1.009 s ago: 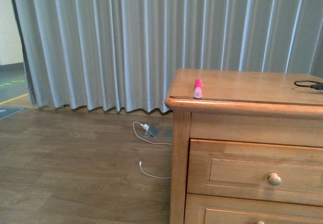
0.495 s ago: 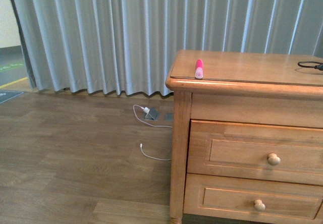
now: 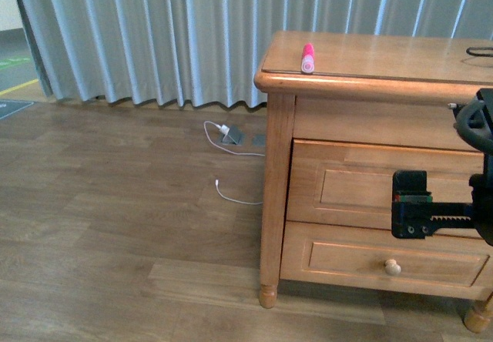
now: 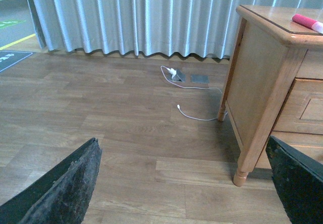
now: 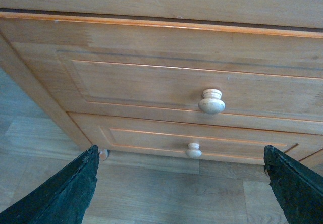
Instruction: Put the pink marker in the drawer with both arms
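Note:
The pink marker (image 3: 307, 57) (image 4: 308, 22) lies on the dresser top near its front left corner. The drawer (image 3: 347, 188) (image 5: 151, 85), the upper one, is shut. Its round pale knob (image 5: 212, 101) shows in the right wrist view and is hidden behind the arm in the front view. My right gripper (image 3: 410, 205) (image 5: 181, 199) hangs open in front of the drawers, apart from them, well below the marker. My left gripper (image 4: 184, 204) is open over the floor to the left of the dresser, with nothing between its fingers (image 4: 65, 188).
The matching lower drawer (image 3: 347, 257) has its own knob (image 3: 393, 266) (image 5: 194, 150). A white cable (image 3: 235, 196) and a floor socket (image 3: 231, 135) lie left of the dresser. Grey curtains (image 3: 154, 34) hang behind. A black cable (image 3: 481, 51) rests on the dresser top.
The front view has dropped, so the dresser sits higher in frame and shows its legs. My right gripper has come into view in front of the drawers. The marker has not moved.

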